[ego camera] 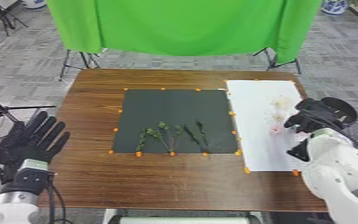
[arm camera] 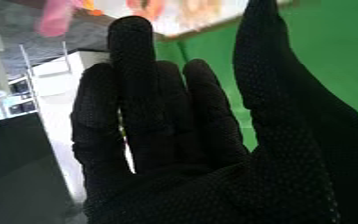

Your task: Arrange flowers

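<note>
Wooden table: the table [ego camera: 158, 187] carries both sheets, dark towards the middle, white along the right.
Dark sheet: this mat [ego camera: 175, 105] lies flat, its near half bearing the stems.
White sheet: the paper [ego camera: 264, 155] lies flat below the blooms, giving the right hand [ego camera: 313, 114] room to work leftward; pale blooms crowd the far side.
Right hand: it is over the right edge of the paper, released, fingers straight and grasping nothing.
Left hand: the robot's left hand [ego camera: 33, 137] is beyond the left table edge, relaxed and spread, well apart from the flowers.
Green stems: the stems [ego camera: 162, 135] run roughly near to far, some leaning, well left of the right hand.
Pale blooms: these [ego camera: 280, 103] lie farther up the paper than the pink one.
Pink bloom: the likely next pick [ego camera: 276, 130] lies just left of the right hand, the nearer hand; its long axis cannot be told, nor whether they touch.
</note>
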`<control>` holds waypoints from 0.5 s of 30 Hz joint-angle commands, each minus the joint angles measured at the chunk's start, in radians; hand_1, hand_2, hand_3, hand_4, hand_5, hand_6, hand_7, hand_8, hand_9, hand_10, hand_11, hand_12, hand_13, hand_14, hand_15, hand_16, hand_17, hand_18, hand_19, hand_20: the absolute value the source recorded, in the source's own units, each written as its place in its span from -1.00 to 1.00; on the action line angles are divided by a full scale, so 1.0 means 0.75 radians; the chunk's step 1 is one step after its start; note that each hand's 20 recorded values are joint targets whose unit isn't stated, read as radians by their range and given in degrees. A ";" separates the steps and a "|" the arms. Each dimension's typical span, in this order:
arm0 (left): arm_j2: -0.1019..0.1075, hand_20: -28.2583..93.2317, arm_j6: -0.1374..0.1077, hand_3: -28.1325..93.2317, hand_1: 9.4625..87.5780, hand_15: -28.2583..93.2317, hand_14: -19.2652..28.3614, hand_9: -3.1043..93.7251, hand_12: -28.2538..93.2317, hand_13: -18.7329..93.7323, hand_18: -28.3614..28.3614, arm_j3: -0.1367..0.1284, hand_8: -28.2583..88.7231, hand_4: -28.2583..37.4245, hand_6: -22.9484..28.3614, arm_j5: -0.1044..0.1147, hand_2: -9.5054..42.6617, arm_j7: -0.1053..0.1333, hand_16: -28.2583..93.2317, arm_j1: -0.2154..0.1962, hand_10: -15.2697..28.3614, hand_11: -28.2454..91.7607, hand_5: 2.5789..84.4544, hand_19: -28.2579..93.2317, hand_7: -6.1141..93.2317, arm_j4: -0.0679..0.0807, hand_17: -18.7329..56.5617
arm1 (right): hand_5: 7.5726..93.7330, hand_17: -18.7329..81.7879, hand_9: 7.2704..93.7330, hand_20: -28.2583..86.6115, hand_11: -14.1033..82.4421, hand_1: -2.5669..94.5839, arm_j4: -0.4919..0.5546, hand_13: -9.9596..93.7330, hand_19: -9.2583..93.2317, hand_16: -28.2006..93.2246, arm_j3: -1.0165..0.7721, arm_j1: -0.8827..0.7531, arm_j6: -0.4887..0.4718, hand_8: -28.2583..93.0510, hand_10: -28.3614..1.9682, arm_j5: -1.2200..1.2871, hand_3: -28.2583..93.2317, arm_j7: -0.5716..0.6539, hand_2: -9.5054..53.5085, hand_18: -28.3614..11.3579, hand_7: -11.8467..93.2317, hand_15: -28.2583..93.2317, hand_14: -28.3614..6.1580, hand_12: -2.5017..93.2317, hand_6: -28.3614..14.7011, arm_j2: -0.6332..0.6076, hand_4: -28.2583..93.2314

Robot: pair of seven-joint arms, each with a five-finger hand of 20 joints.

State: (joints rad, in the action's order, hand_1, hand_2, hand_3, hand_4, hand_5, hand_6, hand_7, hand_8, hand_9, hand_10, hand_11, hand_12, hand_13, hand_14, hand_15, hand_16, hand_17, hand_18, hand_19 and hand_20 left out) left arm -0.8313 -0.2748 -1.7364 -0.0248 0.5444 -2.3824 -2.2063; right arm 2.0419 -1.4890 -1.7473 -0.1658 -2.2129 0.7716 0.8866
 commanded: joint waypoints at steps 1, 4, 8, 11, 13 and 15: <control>-0.011 -0.42 0.002 0.66 -0.51 0.05 0.50 -0.24 -0.34 -0.25 0.55 0.013 -0.67 -1.00 0.27 0.004 -0.21 -0.004 -0.65 0.019 0.43 -0.21 -0.06 0.12 -0.57 0.001 -0.71 | -0.11 -0.01 -0.12 0.08 -0.51 0.13 -0.042 0.37 0.78 -0.08 0.043 0.004 -0.029 -0.73 0.07 0.014 0.73 -0.089 -1.00 -0.68 -0.47 0.27 0.10 -0.69 0.06 0.023 -1.00; -0.011 -0.42 0.000 0.65 -0.51 0.05 0.50 -0.24 -0.34 -0.25 0.55 0.011 -0.67 -1.00 0.27 0.002 -0.21 -0.003 -0.65 0.007 0.43 -0.21 -0.06 0.12 -0.57 -0.003 -0.71 | -0.12 -0.01 -0.13 0.09 -0.51 0.19 -0.068 0.37 0.78 -0.05 0.067 0.021 -0.050 -0.74 0.13 0.003 0.71 -0.097 -1.00 -0.66 -0.45 0.24 0.16 -0.70 0.10 0.026 -1.00; -0.019 -0.42 0.005 0.65 -0.51 0.05 0.49 -0.24 -0.34 -0.25 0.55 0.009 -0.67 -1.00 0.27 -0.002 -0.21 -0.018 -0.65 0.011 0.43 -0.21 -0.06 0.12 -0.57 0.002 -0.71 | -0.08 -0.01 -0.08 0.09 -0.49 0.24 -0.106 0.39 0.77 -0.03 0.084 0.047 -0.117 -0.75 0.23 0.023 0.69 -0.081 -1.00 -0.64 -0.43 0.21 0.22 -0.70 0.16 0.034 -1.00; -0.019 -0.42 0.006 0.65 -0.51 0.05 0.50 -0.24 -0.34 -0.25 0.55 0.019 -0.67 -1.00 0.27 0.000 -0.21 -0.022 -0.65 0.017 0.43 -0.21 -0.06 0.12 -0.57 0.004 -0.71 | -0.04 -0.01 -0.04 0.09 -0.50 0.26 -0.132 0.40 0.76 -0.01 0.095 0.054 -0.158 -0.75 0.24 0.041 0.69 -0.066 -0.98 -0.62 -0.43 0.15 0.23 -0.70 0.18 0.036 -1.00; -0.025 -0.42 0.008 0.66 -0.51 0.05 0.50 -0.24 -0.34 -0.25 0.55 0.022 -0.67 -1.00 0.27 -0.008 -0.21 -0.031 -0.65 0.023 0.43 -0.21 -0.06 0.12 -0.57 0.005 -0.71 | 0.00 -0.01 0.00 0.09 -0.49 0.28 -0.131 0.40 0.75 0.01 0.092 0.035 -0.139 -0.75 0.23 0.044 0.67 -0.075 -0.87 -0.59 -0.43 0.08 0.23 -0.70 0.22 0.036 -1.00; -0.023 -0.42 0.008 0.66 -0.51 0.05 0.49 -0.24 -0.34 -0.25 0.55 0.027 -0.67 -1.00 0.27 -0.011 -0.21 -0.033 -0.65 0.029 0.43 -0.21 -0.06 0.12 -0.57 0.006 -0.71 | 0.07 -0.01 0.11 0.09 -0.47 0.28 -0.127 0.41 0.74 0.03 0.091 0.017 -0.115 -0.76 0.23 0.029 0.65 -0.090 -0.80 -0.57 -0.40 0.04 0.22 -0.69 0.29 0.036 -1.00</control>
State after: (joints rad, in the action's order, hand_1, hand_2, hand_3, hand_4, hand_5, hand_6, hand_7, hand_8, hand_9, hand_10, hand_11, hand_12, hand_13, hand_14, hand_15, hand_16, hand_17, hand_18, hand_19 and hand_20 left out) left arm -0.8358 -0.2759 -1.7274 -0.0241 0.5390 -2.3676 -2.2060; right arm 1.9538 -1.4239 -1.7064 -0.2720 -2.1873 0.7123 0.9100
